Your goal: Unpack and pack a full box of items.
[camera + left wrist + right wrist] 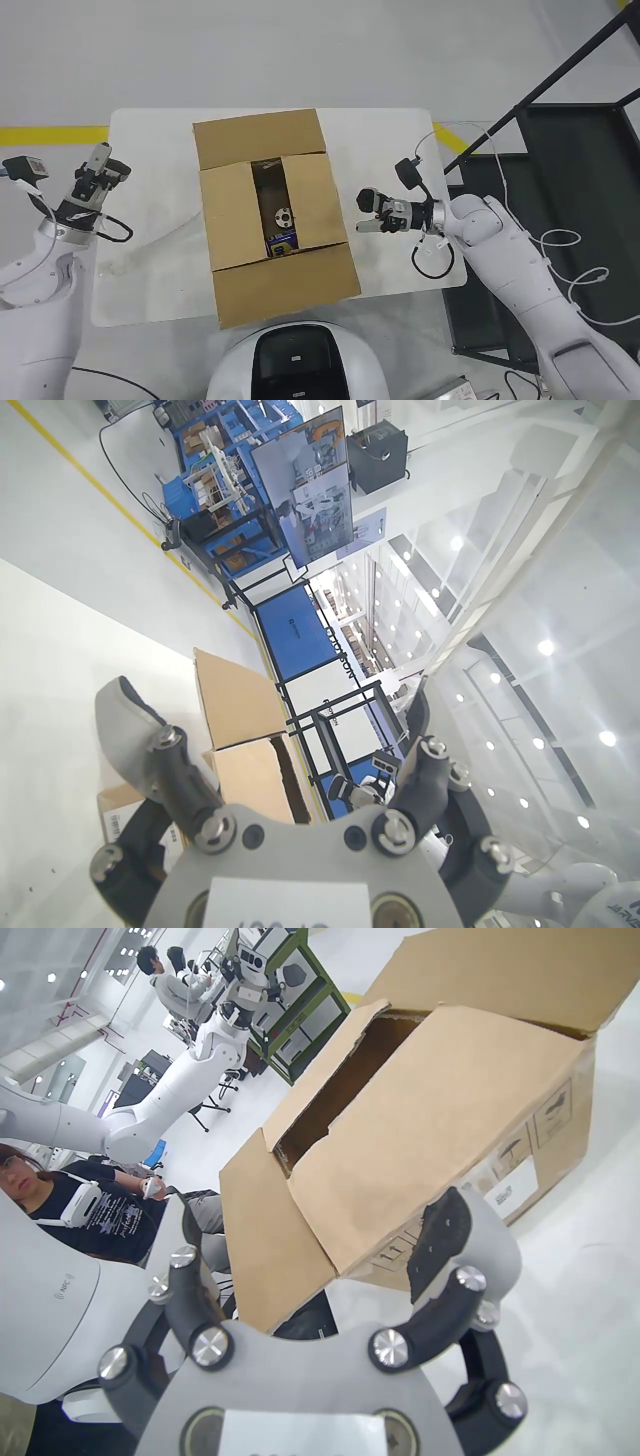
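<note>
Left gripper: my left gripper (104, 165) hangs over the table's left edge, well apart from the box. Its fingers (125, 710) are spread wide and there's nothing between them.
Table: the white table (150, 230) carries the box at its middle, with bare surface on either side of it.
Box: the cardboard box (312, 215) sits in the centre of the table. The far flap and the near flap are folded outward. The left and right flaps lie over the top with a gap down the middle between them.
Left flap: from my left wrist view I look along that side of the box (250, 770), and the dark opening shows past its edge.
Inside the box: through the gap I can see a round grey item (283, 215). A blue and yellow pack (281, 242) lies just beside it, toward the near end. I cannot tell what else is in there.
Right gripper: my right gripper (366, 212) is just beside the edge of the right flap, pointing at the box. Its fingers (445, 1223) are parted and it has hold of nothing. I cannot tell whether it touches the flap.
Right flap: in my right wrist view the corner of that flap (310, 1228) sits right ahead of the gripper (312, 1218).
Far right: a black rack (560, 180) stands off the table's right side.
</note>
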